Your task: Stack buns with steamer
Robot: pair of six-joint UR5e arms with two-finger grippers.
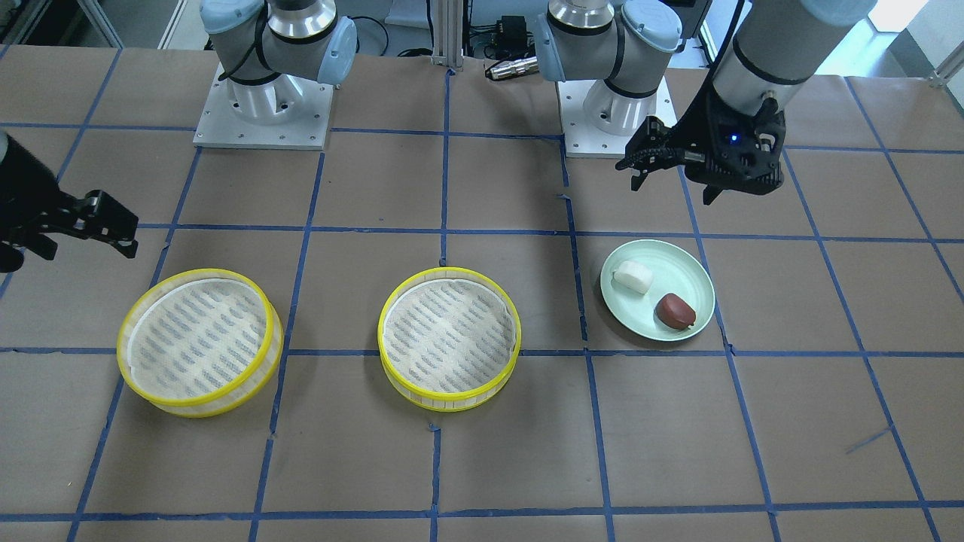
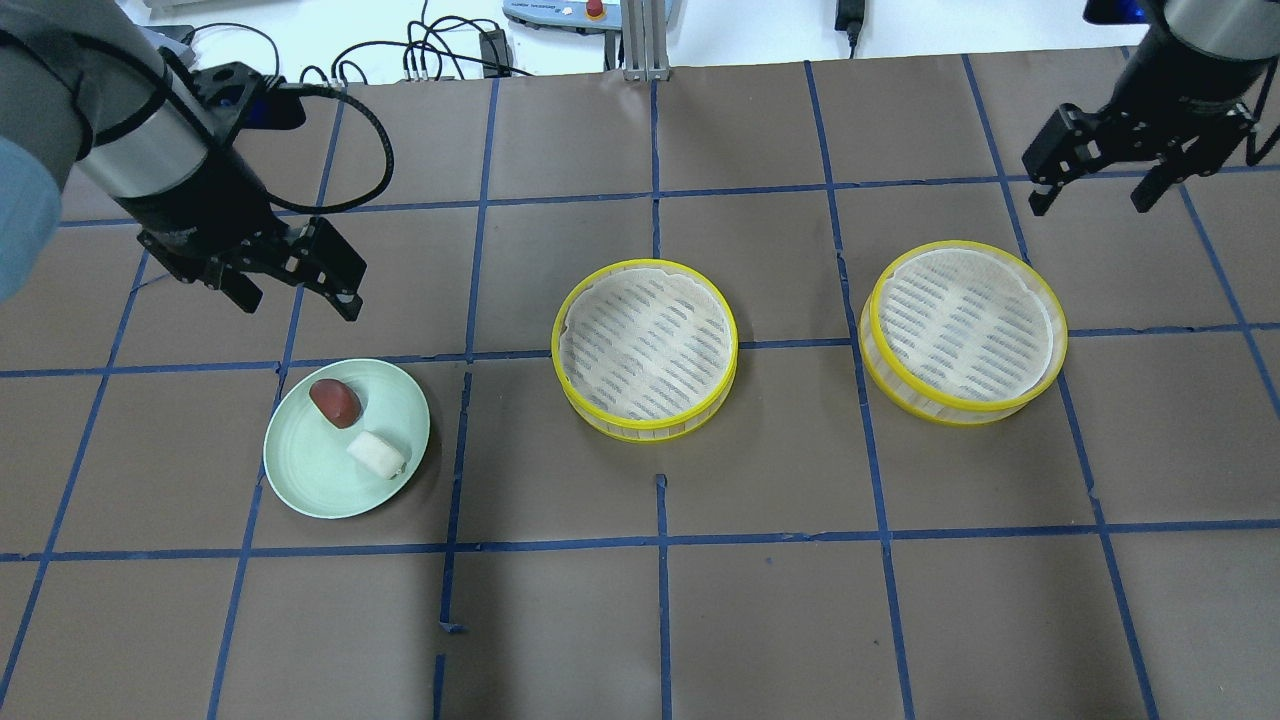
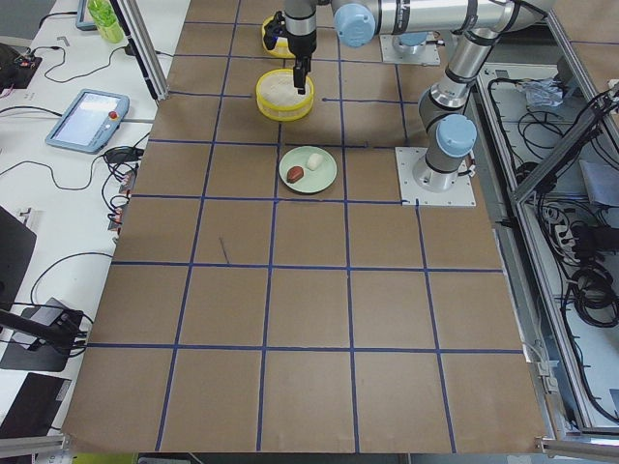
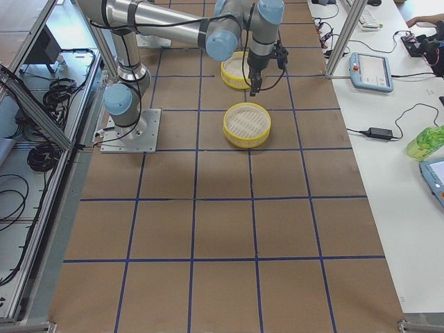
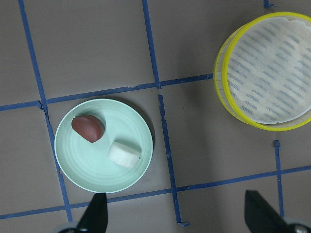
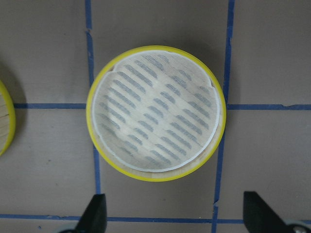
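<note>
Two buns lie on a pale-green plate [image 2: 310, 475]: a white oblong one [image 2: 376, 454] and a glossy reddish-brown one [image 2: 334, 402]. They also show in the left wrist view, white bun [image 5: 124, 154] and brown bun [image 5: 88, 128]. Two yellow-rimmed steamer tiers stand empty and apart, one mid-table [image 2: 645, 345] and one to its right [image 2: 965, 330]. My left gripper [image 2: 298, 302] is open and empty, above the table just behind the plate. My right gripper [image 2: 1088, 200] is open and empty, above and behind the right tier [image 6: 155, 125].
The table is brown paper with a grid of blue tape lines. The arm bases [image 1: 263, 105] stand at the robot's edge. Cables and a power brick [image 2: 420, 50] lie beyond the table's far edge. A tablet [image 3: 89, 119] lies on a side bench.
</note>
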